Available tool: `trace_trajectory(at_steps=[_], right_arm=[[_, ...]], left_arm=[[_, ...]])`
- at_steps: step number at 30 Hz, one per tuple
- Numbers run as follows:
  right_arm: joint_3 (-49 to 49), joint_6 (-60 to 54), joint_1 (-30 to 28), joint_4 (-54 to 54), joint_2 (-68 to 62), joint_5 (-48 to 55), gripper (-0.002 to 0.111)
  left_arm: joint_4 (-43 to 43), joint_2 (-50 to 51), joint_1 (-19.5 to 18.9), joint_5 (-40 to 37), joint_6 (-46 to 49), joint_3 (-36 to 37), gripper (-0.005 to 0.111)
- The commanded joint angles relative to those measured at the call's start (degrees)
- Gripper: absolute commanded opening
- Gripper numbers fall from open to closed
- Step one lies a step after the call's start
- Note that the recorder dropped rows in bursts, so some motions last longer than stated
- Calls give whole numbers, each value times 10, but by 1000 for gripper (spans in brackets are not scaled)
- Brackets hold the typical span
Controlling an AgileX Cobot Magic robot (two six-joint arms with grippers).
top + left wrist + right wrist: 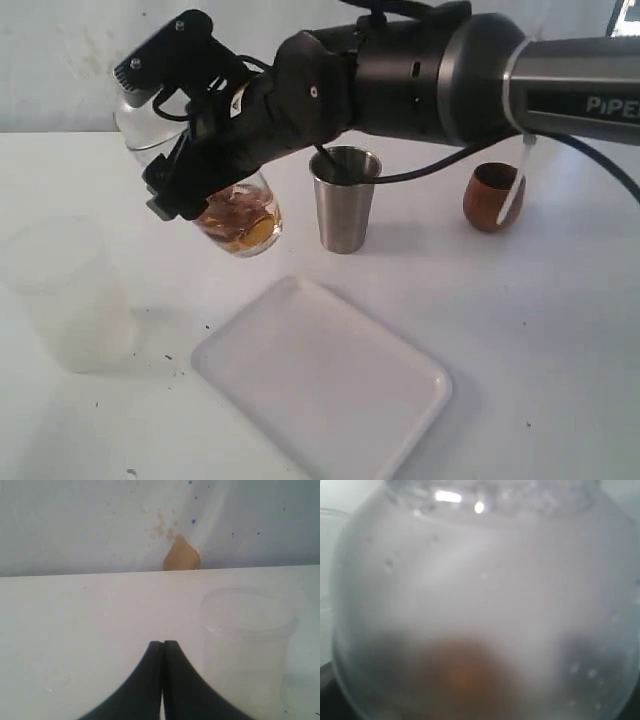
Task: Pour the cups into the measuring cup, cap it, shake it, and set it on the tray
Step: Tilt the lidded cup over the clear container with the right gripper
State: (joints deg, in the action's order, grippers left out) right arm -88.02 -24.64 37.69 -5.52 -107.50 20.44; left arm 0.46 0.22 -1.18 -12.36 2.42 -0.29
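Tabletop with three cups, one measuring cup and one tray. I count the cups from left to right: frosted plastic cup (68,297) near left, steel tumbler (345,200) at centre far, wooden cup (492,197) far right; all three stand upright and well apart. The single white tray (320,385) lies flat, near centre.

The measuring cup (240,222) sits left of the tumbler in my right gripper (195,185), whose jaws stand wide and clasp its wall. Its long axis is tilted: the rounded clear end points up and to the far left, and the end with the brown contents (238,226) points down and to the near right. I cannot tell whether that low end touches the table (540,330).

My left gripper (162,652) is fully closed and empty, beside the frosted cup.
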Motion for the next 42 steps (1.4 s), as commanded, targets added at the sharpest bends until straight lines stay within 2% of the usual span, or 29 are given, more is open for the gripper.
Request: trace_trajectory(at_steps=[1, 8, 18, 42], right_arm=[[-20, 70, -4, 138, -5, -4, 0], [-22, 193, 6, 322, -27, 14, 0], [-22, 200, 48, 462, -32, -12, 0], [-61, 214, 74, 592, -89, -18, 0]], left_arm=[[0, -2, 0, 7, -4, 3, 0], [0, -2, 0, 7, -4, 3, 0], [0, -2, 0, 7, -4, 3, 0], [0, -2, 0, 7, -4, 3, 0]])
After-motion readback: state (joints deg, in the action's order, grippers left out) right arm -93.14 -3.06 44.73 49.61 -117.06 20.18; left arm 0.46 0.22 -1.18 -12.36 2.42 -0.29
